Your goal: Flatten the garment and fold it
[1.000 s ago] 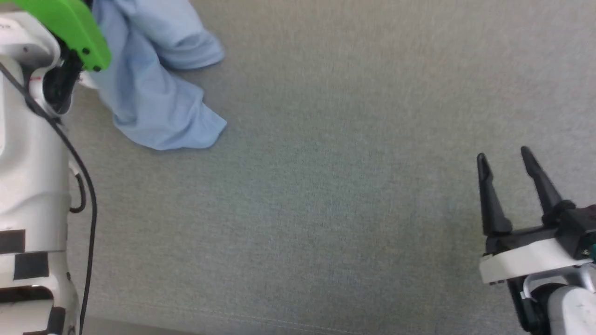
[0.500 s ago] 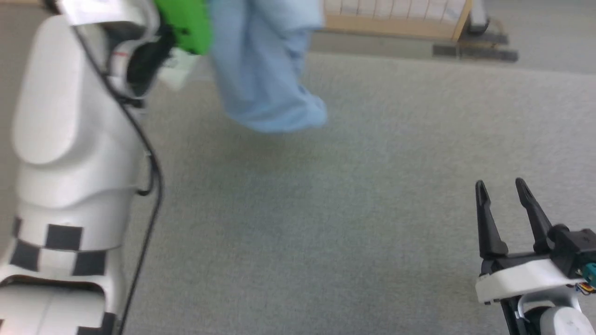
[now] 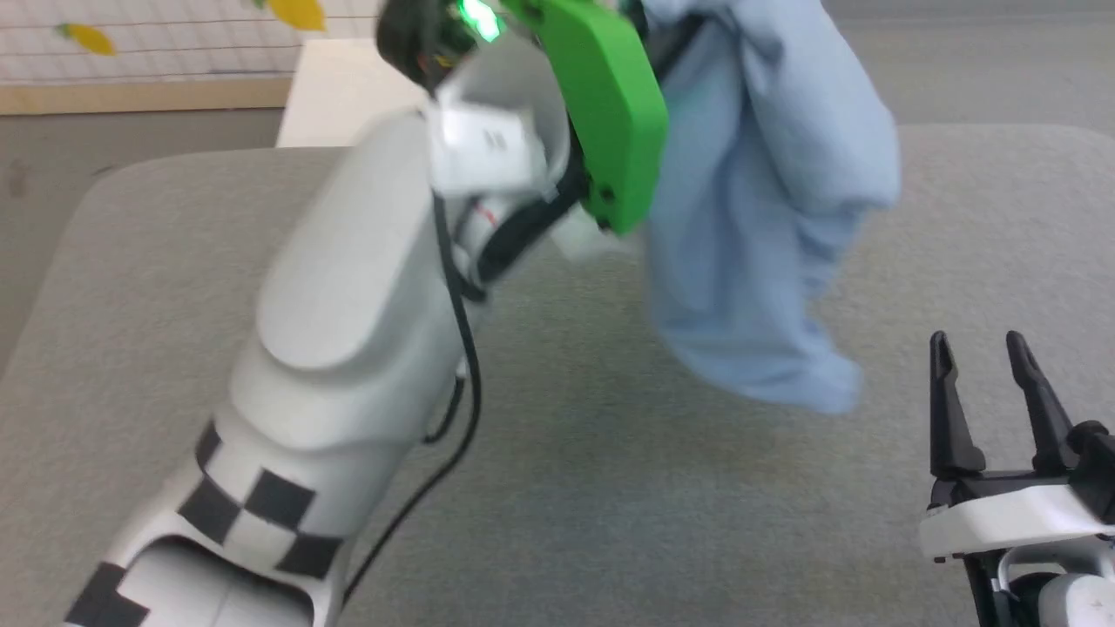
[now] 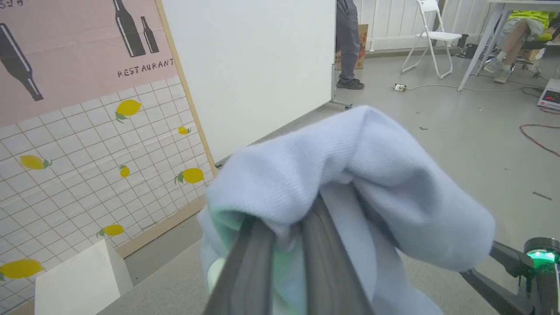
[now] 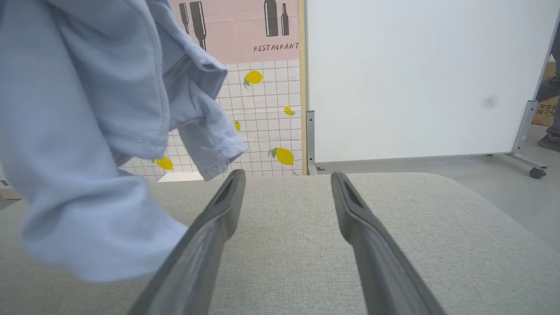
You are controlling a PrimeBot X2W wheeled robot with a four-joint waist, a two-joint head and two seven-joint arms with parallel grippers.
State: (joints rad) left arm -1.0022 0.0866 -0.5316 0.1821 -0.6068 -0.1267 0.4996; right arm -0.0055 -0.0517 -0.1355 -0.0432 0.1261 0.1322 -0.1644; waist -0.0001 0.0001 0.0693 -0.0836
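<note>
The garment (image 3: 766, 244), a second ago trailing on the grey surface (image 3: 566, 505), now hangs bunched and clear of it — pinched in the left gripper (image 4: 286, 221). The right gripper (image 3: 977, 348) waits parted, empty (flattening not begun).

Pink poster (image 4: 78, 48), upper left of left wrist view: "RESTAURANT" in dark capitals. The same word is on the poster at top centre of right wrist view. Box (image 5: 544, 114) at right edge there: lettering illegible. Device (image 4: 550, 97), right edge of left wrist view: red digits too small to read.
</note>
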